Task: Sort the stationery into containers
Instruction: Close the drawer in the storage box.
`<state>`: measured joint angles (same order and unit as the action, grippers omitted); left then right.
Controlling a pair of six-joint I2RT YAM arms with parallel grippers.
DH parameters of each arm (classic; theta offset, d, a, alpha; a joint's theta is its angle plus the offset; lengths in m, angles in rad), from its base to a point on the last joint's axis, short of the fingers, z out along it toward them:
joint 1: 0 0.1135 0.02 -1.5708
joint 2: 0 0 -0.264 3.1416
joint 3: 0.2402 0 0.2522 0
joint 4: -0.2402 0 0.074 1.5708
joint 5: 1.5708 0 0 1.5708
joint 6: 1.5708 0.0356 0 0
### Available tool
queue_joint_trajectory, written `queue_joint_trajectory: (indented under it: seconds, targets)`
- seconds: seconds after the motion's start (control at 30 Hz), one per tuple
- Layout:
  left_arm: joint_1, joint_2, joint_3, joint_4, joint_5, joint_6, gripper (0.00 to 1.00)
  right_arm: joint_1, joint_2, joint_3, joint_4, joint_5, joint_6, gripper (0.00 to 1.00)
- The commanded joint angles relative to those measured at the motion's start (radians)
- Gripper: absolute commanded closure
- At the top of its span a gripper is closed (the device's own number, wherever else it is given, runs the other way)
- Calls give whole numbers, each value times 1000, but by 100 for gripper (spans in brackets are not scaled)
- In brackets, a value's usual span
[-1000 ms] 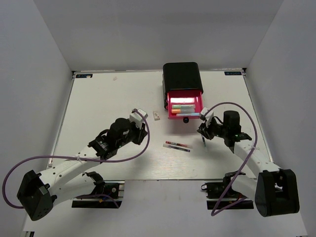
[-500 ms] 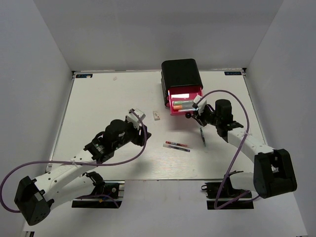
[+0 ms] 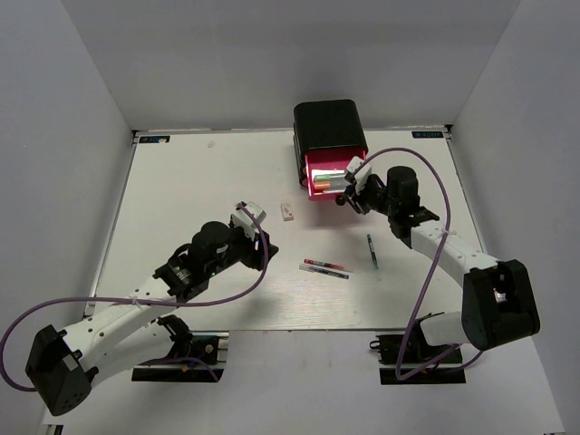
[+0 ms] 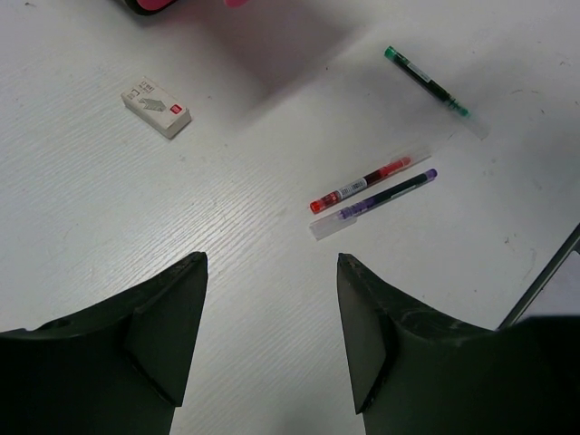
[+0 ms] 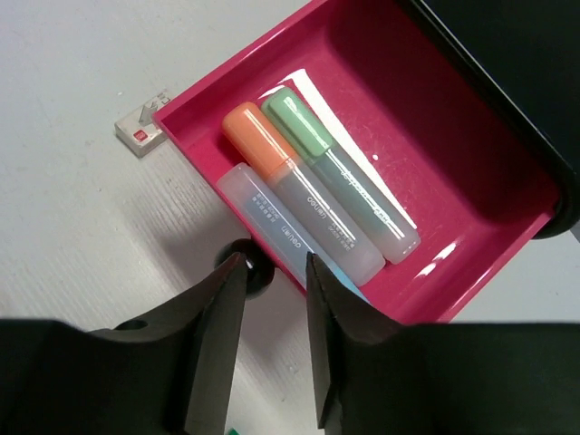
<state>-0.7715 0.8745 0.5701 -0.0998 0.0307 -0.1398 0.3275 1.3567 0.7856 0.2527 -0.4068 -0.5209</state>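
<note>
3 stubby markers (image 5: 313, 195) held in glossy pink drawer (image 5: 390, 82) | R gripper (image 5: 276, 267) narrowly parted at round knob (image 5: 256, 277), grip unclear | L gripper (image 4: 272, 272) spread wide, empty

Left arm (image 3: 136, 308) stretches low, forward and to the right from its base. Left gripper (image 4: 272, 308) tilts slightly down, fingers (image 4: 168, 335) wide apart, nothing between them. Right arm (image 3: 444, 249) reaches far forward and inward. Right gripper (image 5: 272, 299) tilts down, fingers (image 5: 213, 353) a narrow gap apart.
</note>
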Motion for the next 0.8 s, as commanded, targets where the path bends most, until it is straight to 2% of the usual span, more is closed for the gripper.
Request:
queue_joint_trajectory:
  seconds: [0.0, 0.07, 0.27, 0.4, 0.53, 0.63, 0.77]
  targets:
    - [5, -6, -3, 15, 12, -12, 31, 2, -31, 43, 17, 22, 58, 61]
    - [5, -15, -3, 15, 12, -12, 31, 1, -71, 26, -35, 20, 82, 54]
    - [5, -16, -3, 25, 21, -12, 31, 4, -142, -31, -145, 66, 154, 43]
    - [5, -25, -3, 25, 21, -12, 31, 4, -153, -77, -151, 62, 226, 42]
    - [5, -25, -3, 25, 21, -12, 31, 5, -85, -49, -204, 74, 347, 43]
    - [5, -34, -3, 25, 21, -12, 30, 5, -57, -68, -173, 83, 403, 43]
    - [5, -34, -3, 25, 12, -12, 29, 7, -51, -82, -99, 94, 470, 32]
